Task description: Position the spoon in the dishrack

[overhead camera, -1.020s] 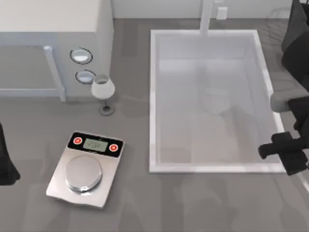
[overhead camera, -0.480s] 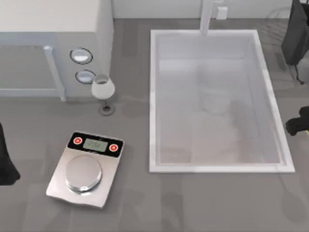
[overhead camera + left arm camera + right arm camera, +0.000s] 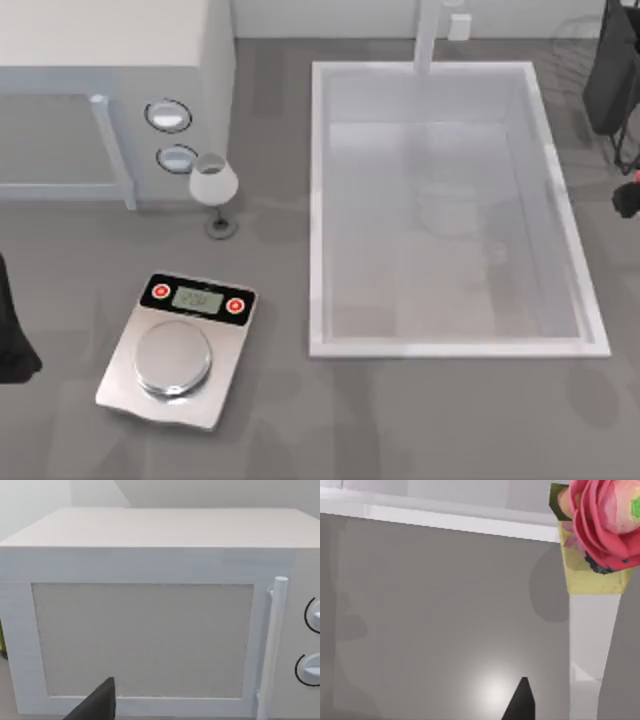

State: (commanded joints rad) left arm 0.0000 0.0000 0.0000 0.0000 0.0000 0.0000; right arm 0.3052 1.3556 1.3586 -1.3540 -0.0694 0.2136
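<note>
One arm moved: right gripper [image 3: 628, 199] retreated past the sink [image 3: 320, 210] toward the dishrack [image 3: 585, 45]; jaw state untellable. Spoon [image 3: 594, 580] apparently aboard.

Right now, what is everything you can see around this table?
Microwave: one, white, top view's far left; two round dials on its front.
Wine glass: one, white, beside the microwave's dials.
Scale: one, silver with a black panel and red buttons, near left of the table.
Sink basin: one, white, rectangular, centre right.
Dishrack: one, thin grey wires with a dark panel, far right corner, partly in view.
Spoon: one, cream-white handle with a yellow band and a red flower-like end, close in the right wrist view.
Left arm: dark, parked at the left edge.
Right gripper: dark, at the right edge below the dishrack.
</note>
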